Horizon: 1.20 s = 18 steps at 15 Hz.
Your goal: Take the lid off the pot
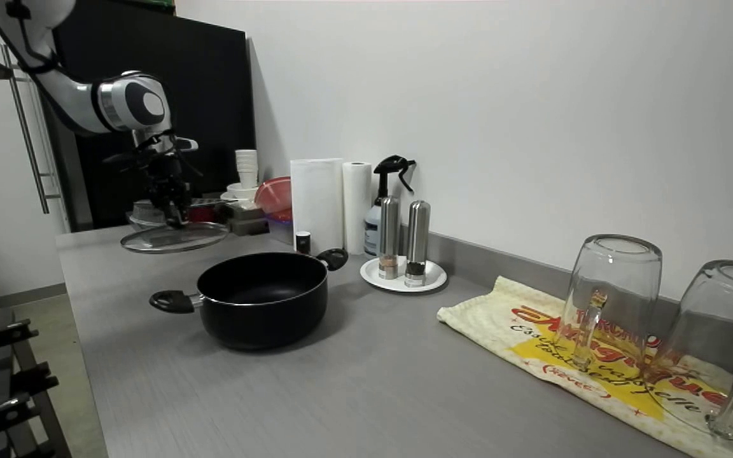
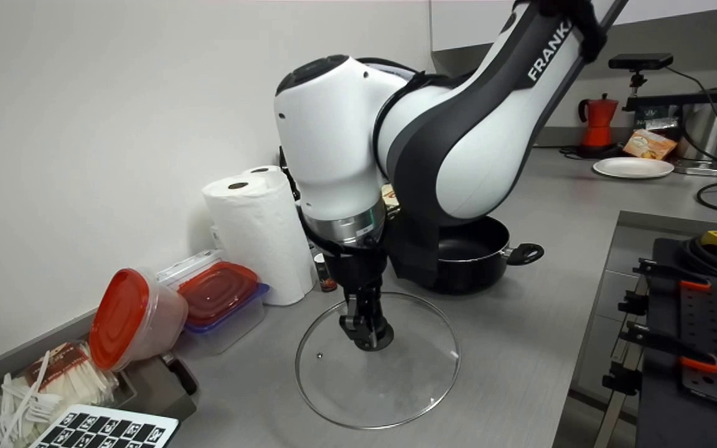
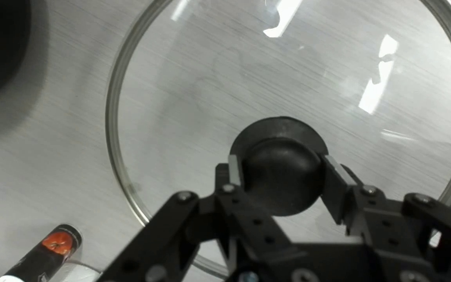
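Observation:
The lid is round clear glass with a metal rim and a black centre knob. It shows in both exterior views (image 1: pixel 163 242) (image 2: pixel 389 379) and in the wrist view (image 3: pixel 249 94). My gripper (image 3: pixel 282 166) is shut on the lid's knob, one finger on each side. The gripper also shows in both exterior views (image 1: pixel 175 216) (image 2: pixel 366 333). The lid is level, at or just above the counter; I cannot tell whether it touches. The black pot (image 1: pixel 265 318) stands uncovered beside the lid, apart from it. It is partly behind the arm in an exterior view (image 2: pixel 473 270).
A small spice bottle (image 3: pixel 49 250) and paper towel rolls (image 2: pixel 259 236) stand near the lid. Plastic containers (image 2: pixel 218 305) and cutlery boxes lie along the wall. Two steel mills stand on a white plate (image 1: pixel 436 280). Upturned glass mugs (image 1: pixel 614 286) stand on a cloth (image 1: pixel 500 312).

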Each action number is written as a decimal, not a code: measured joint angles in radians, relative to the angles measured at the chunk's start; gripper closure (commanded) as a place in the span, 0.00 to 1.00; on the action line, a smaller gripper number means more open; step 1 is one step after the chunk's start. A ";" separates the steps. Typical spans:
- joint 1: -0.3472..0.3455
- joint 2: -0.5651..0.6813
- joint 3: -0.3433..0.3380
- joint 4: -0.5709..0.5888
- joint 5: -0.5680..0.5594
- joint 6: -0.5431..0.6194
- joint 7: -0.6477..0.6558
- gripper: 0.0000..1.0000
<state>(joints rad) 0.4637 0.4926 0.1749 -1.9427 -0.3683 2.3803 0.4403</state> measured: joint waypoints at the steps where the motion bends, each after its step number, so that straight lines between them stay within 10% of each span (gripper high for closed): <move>1: 0.011 0.024 -0.008 0.017 0.000 0.004 0.019 0.75; 18: 0.111 0.205 -0.124 0.154 0.008 0.033 0.331 0.75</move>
<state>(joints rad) 0.5748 0.6979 0.0507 -1.7890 -0.3606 2.4135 0.7716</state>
